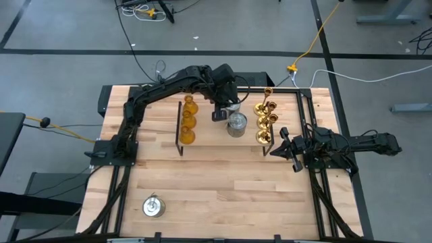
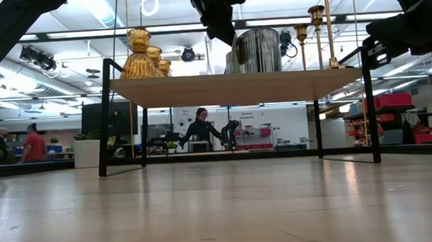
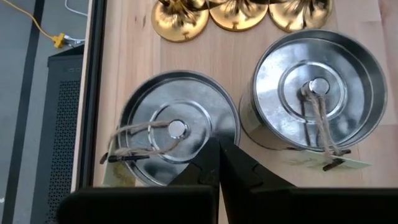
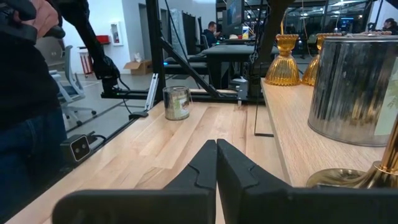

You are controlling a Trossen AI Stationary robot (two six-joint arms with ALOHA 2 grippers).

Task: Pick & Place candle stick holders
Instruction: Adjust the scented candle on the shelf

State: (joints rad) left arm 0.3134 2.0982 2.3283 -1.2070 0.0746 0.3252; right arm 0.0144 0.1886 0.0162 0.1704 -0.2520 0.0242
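The left gripper (image 1: 223, 115) is hanging over the middle of the rack (image 1: 223, 138), its fingers (image 3: 217, 163) pressed together and holding nothing, tips just above the near edge of a tin (image 3: 177, 130). A second tin (image 3: 317, 90) is sitting just beside it at its 3 o'clock in the wrist picture, with three brass bases (image 3: 239, 14) lined up beyond both. From overhead, three amber holders (image 1: 187, 120) are standing in a row at the rack's 9 o'clock end, the tins (image 1: 236, 125) at its centre, and the brass holders (image 1: 265, 121) at its 3 o'clock end. One more tin (image 1: 153, 206) is sitting alone on the table (image 1: 223, 196) towards 7 o'clock, well apart from the rack. The right gripper (image 1: 282, 145) is waiting, closed and empty, just beside the rack's 3 o'clock end near the brass holders.
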